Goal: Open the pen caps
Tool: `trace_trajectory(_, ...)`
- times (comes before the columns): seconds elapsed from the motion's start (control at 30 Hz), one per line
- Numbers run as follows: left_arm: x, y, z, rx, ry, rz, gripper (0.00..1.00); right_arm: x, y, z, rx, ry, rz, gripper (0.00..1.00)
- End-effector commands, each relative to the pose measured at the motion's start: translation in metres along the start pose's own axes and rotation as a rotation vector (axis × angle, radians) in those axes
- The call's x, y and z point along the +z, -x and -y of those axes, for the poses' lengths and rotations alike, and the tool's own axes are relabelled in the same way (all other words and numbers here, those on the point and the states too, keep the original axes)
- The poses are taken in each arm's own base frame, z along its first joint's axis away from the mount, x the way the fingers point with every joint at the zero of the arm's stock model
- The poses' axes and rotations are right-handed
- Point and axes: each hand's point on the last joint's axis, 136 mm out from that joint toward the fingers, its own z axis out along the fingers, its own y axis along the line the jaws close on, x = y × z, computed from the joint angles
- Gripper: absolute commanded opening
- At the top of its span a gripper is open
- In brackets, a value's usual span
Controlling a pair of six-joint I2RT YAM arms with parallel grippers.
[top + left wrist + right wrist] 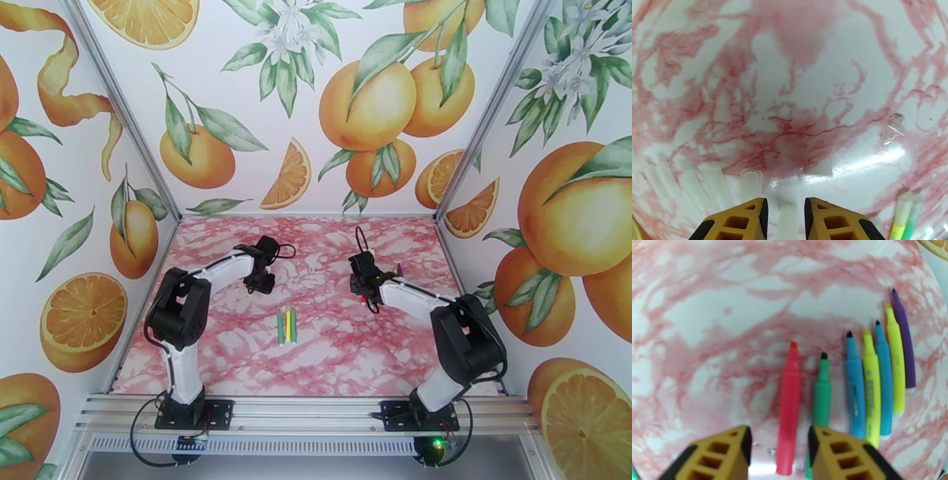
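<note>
- Overhead, both arms reach out over the pink marbled table (332,363). The left gripper (261,278) and right gripper (365,298) hang to either side of a small bunch of capped pens (287,325), green and yellow, which lie side by side nearer the bases.
- From the left wrist, the left gripper (785,204) has its fingers parted and clamps nothing. Pulled-off pen caps (750,183) of clear plastic lie in a curved row at lower left, and a further cap (789,221) rests in the gap between the fingers. At lower right the capped pens (905,211) show as one yellow and one green, caps on.
- From the right wrist, the right gripper (779,435) is also spread wide and holds nothing. Seven bare pens (871,398) lie in a row with tips exposed: red, green, blue, yellow, blue, yellow, purple. The red pen (790,398) runs down between the fingers, untouched.
- As I judge it, most of the job is done, and only the few capped ones in the middle remain.
</note>
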Motion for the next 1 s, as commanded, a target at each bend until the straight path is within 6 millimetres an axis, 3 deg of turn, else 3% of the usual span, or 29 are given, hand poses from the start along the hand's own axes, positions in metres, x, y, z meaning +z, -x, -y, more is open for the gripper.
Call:
trace_trajectory(0.0, -0.031, 0.02, -0.003, -0.014, -0.025, 0.093, 0.33, -0.018, 0.004, -0.025, -0.054, 0.096, 0.017, 0.45)
trace_trajectory(0.2, -0.051, 0.029, -0.01, -0.054, -0.054, 0.174, 0.34, -0.041, -0.006, -0.085, -0.171, 0.27, 0.016, 0.47)
trace_trajectory(0.5, -0.068, 0.025, -0.027, -0.149, -0.147, 0.262, 0.36, -0.062, -0.046, -0.169, -0.295, 0.509, -0.069, 0.47)
trace_trajectory(0.63, -0.072, 0.018, -0.042, -0.193, -0.15, 0.283, 0.36, -0.065, -0.063, -0.191, -0.334, 0.55, -0.106, 0.47)
trace_trajectory(0.97, -0.077, 0.003, -0.069, -0.31, -0.168, 0.342, 0.36, -0.059, -0.101, -0.217, -0.408, 0.565, -0.219, 0.47)
